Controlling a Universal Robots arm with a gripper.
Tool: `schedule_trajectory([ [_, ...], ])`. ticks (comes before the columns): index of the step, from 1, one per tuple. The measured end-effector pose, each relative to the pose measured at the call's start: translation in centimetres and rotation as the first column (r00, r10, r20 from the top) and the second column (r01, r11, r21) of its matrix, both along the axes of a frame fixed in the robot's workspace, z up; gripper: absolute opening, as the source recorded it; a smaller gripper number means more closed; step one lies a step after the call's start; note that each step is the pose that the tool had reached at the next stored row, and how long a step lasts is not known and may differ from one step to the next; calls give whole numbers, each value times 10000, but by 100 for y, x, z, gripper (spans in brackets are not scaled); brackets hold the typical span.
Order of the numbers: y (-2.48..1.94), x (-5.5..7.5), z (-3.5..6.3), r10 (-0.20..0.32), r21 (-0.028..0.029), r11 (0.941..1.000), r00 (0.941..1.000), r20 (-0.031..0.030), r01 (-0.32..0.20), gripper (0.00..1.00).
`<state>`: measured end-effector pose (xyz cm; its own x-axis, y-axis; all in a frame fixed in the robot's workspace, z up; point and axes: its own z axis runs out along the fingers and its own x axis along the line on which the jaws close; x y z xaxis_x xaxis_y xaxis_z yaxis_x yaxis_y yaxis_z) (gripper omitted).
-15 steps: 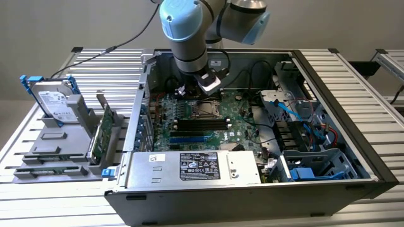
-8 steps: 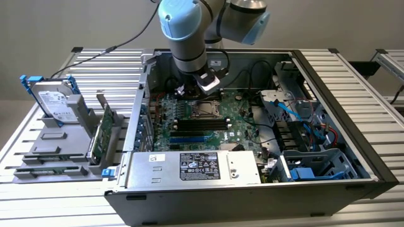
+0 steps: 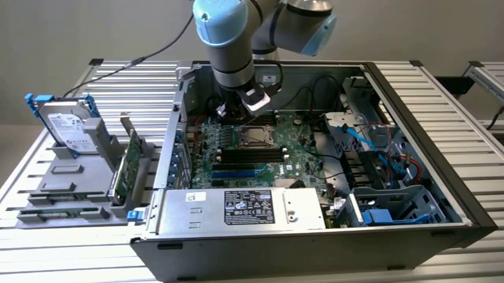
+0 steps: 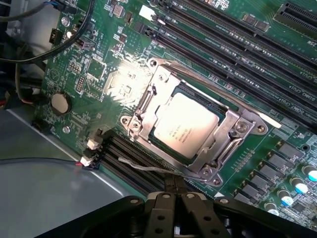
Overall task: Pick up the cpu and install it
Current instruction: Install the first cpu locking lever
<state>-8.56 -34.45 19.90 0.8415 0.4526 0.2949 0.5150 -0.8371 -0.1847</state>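
Silver-grey cpu [image 4: 184,124] lies flat in the socket [image 4: 195,130] on the green board [image 4: 99,74], framed by the metal bracket with its screws at the corners; in the exterior view the same chip [image 3: 254,137] shows mid-board, inside the open case [image 3: 441,177]. Gripper [image 4: 177,206] hangs just above and beside the socket, fingers pressed together, nothing between them. In the exterior view the arm [image 3: 228,53] reaches down into the case near the socket's far edge, gripper [image 3: 250,101] clear of the chip. Chip looks seated square to the frame, though whether it sits fully down on the contacts cannot be told. Risks, as judged from here: closed fingertips are near the bracket and the memory slots [image 4: 233,54], so a careless sideways move could scrape the board or catch the thin grey load lever lying by the socket's near corner. Any downward push on the chip off-centre could tilt it in the frame. Loose black cables [image 4: 59,34] at the board's edge could snag the wrist.
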Motion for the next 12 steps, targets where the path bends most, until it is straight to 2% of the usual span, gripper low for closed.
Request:
schedule_trajectory([
  [9, 0, -57, 139, 2, -5, 10000, 9999, -158, -2, 11],
  [12, 0, -57, 153, 1, -19, 10000, 9998, -178, -1, 11],
])
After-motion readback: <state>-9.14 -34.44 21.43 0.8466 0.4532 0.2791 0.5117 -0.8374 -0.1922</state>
